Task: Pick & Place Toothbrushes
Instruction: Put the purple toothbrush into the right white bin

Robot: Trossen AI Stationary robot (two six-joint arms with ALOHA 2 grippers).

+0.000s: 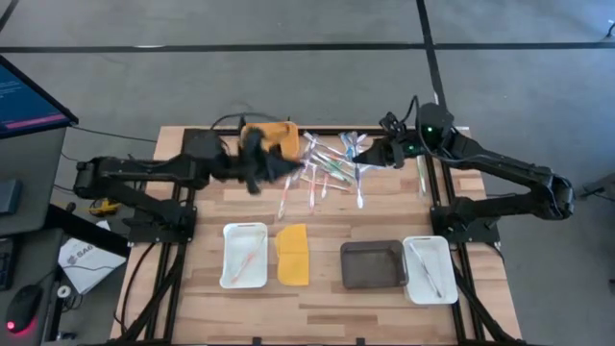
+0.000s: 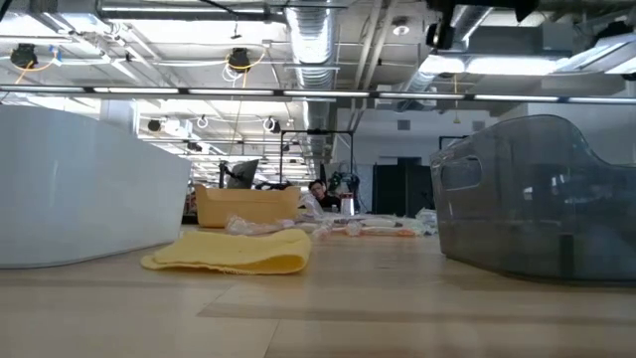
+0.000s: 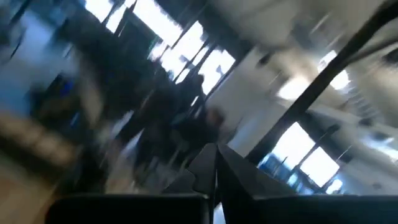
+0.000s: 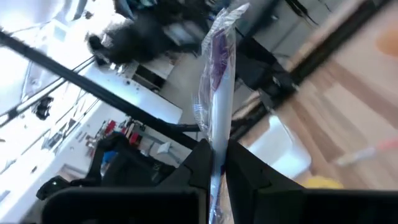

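While the right gripper (image 4: 214, 163) hung over the far middle of the table (image 1: 327, 298), its fingers were clamped on a wrapped toothbrush (image 4: 216, 93) with a purple streak. The loose toothbrushes (image 1: 332, 168) lay scattered at the far middle — just beside the left gripper (image 1: 288, 169), whose fingers were pressed together with nothing visible between them.

the left gripper (image 1: 293, 169) is hovering at the edge of the toothbrush pile (image 1: 332, 165), an orange box (image 1: 272, 135) sitting just behind it. the right gripper (image 1: 370, 158) is crowding the pile's other side. toward the near edge, bare wood is lying open before the trays (image 1: 245, 255), yellow cloth and dark bin (image 1: 373, 264).
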